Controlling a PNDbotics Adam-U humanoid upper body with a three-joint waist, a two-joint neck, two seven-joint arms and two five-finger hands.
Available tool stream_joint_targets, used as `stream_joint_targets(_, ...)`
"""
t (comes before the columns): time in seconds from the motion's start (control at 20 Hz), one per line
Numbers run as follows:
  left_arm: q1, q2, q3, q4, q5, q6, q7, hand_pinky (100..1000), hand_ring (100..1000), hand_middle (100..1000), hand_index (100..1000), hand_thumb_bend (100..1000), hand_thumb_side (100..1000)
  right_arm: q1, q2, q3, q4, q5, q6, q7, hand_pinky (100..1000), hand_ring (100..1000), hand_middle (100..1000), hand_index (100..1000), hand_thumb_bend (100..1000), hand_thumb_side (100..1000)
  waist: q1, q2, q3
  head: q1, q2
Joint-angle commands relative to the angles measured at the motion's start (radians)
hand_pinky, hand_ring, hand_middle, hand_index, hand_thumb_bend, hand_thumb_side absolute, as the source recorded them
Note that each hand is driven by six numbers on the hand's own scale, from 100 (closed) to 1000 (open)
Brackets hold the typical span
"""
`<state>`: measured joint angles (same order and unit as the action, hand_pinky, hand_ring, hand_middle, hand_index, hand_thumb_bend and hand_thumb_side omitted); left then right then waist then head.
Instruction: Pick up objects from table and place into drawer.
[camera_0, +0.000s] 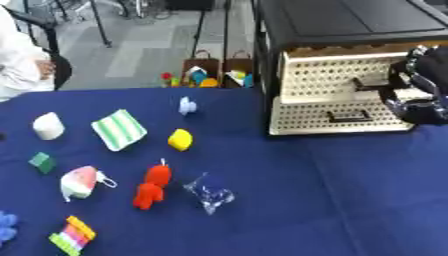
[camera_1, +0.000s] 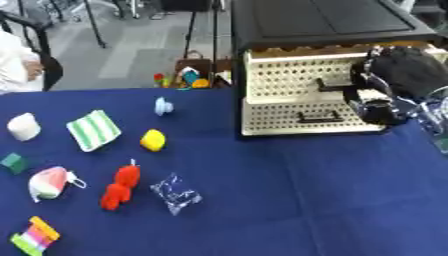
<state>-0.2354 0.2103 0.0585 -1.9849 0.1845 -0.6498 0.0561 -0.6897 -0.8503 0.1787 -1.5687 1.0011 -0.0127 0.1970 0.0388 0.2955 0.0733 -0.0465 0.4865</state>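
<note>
Drawer: upper of two in the cream perforated unit at the table's far right, front apparently just proud of the frame; I have the right hand at its handle, presumably to pull it out, though I cannot tell how its fingers are set. Toys, red figure and yellow block among them, lie well apart on the left, with bare cloth between them and the unit; left hand unseen.

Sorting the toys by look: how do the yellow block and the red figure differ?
The yellow block is small and compact; the red figure is longer, stretched along the cloth. The yellow block lies nearer the drawer unit; the red figure sits nearer the table's front. Both lie untouched on the blue cloth.
</note>
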Motion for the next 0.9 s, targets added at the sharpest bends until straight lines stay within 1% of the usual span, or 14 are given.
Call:
stream_joint_targets(0.05,-0.008,0.01,0.007,-0.015,0.001,0.002,0.003,614,783,734,891,100,912,0.0,-0.045,-0.017,-0.04,-0.015,0.006,-0.002,100,100,100,396,151,159,-0.002,-0.022,-0.002,0.005,-0.012)
stream_joint_targets(0.4,-0.007,0.01,0.007,-0.015,0.001,0.002,0.004,614,782,734,891,100,913,0.031,-0.061,-0.027,-0.098,-0.035,0.023,0.002,100,100,100,392,141,156,-0.001,-0.022,-0.005,0.008,-0.012)
stream_joint_targets(0.9,-0.008,0.012,0.006,-0.015,0.001,0.002,0.003,614,781,734,891,100,913,0.057,-0.081,-0.029,-0.145,-0.039,0.035,0.002,100,100,100,386,137,152,-0.002,-0.023,-0.009,0.01,-0.013)
